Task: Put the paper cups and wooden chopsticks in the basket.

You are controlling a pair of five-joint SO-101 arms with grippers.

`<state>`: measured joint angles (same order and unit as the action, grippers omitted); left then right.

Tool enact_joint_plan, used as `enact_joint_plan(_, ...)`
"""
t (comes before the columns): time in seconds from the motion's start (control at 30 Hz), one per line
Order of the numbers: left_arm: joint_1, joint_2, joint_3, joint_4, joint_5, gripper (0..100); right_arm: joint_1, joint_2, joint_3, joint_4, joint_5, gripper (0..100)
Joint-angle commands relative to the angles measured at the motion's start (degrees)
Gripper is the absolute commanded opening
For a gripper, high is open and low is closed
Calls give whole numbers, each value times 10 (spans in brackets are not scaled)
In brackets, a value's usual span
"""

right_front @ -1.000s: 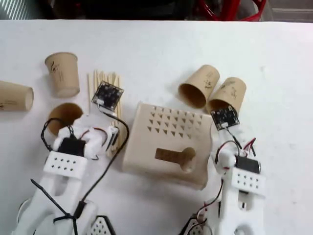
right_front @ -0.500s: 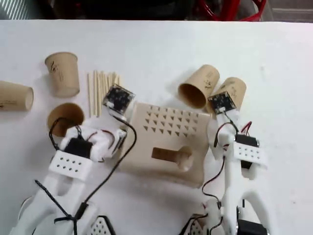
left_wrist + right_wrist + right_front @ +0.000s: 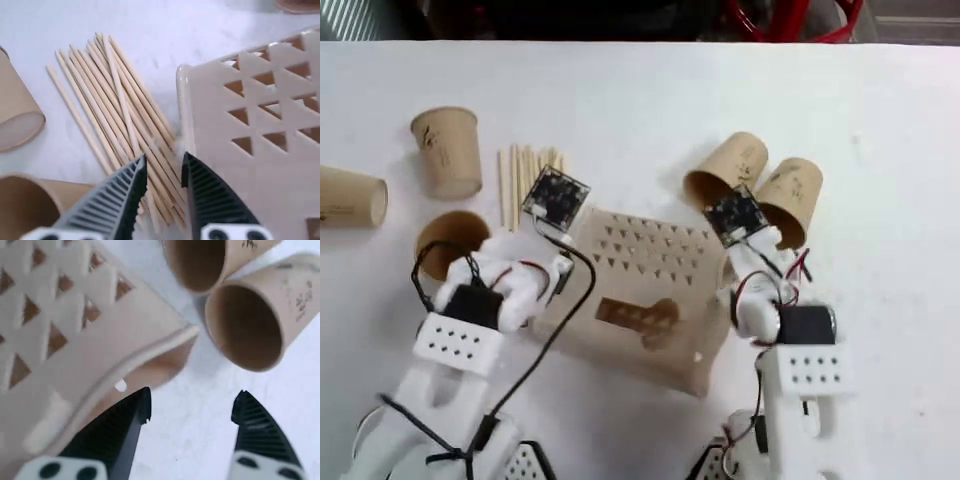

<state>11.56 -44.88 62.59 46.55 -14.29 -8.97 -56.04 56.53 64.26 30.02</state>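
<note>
Left gripper [image 3: 164,162] jaws slightly apart, empty, over chopsticks [image 3: 115,110] at 10 o'clock of basket [image 3: 250,125]. Right gripper [image 3: 194,395] spread wide, empty; tipped cups [image 3: 245,325] at 1 o'clock. Risk: basket looks tilted, and either gripper nudging its rim could shove it and scatter the sticks.

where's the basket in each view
High view: basket in the middle of the table.
Left wrist view: basket wall beside the chopsticks.
Right wrist view: basket rim near two lying paper cups.
Shared landmark: its triangular holes.
</note>
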Motion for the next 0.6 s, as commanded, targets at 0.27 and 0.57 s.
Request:
enact_joint_plan(0.27,75,12,8,0,-5,150,-137,150,-267,47,-70,269)
enact_joint_plan(0.57,2,8,-25,0,-3,151,-140,291,-451,59,-70,269)
